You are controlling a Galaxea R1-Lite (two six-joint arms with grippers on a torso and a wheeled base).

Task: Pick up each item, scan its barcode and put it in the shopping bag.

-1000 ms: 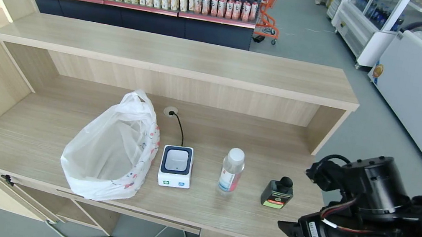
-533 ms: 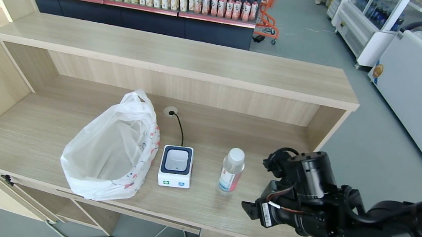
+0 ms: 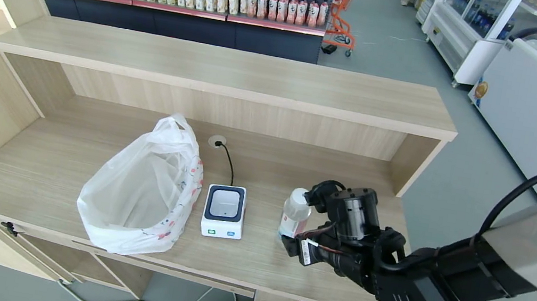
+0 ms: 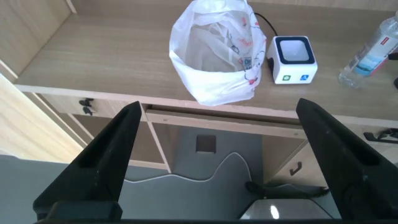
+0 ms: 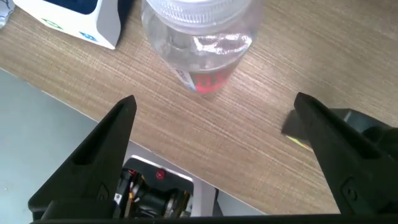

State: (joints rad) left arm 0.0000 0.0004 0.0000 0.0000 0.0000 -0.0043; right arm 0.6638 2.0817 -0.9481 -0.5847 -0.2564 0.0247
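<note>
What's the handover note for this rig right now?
Left gripper: open, holding nothing, in front of the counter.
Right gripper: open, right at the clear bottle, not closed on it.
The bottle stands upright on the counter, right of the scanner; the shopping bag stands open left of it.
Done: nothing bagged that shows.
Left: grasp bottle, scan, bag it.

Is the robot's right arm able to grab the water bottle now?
Probably yes. The right gripper is open and the bottle stands upright just ahead of it, with only bare counter between them.
</note>
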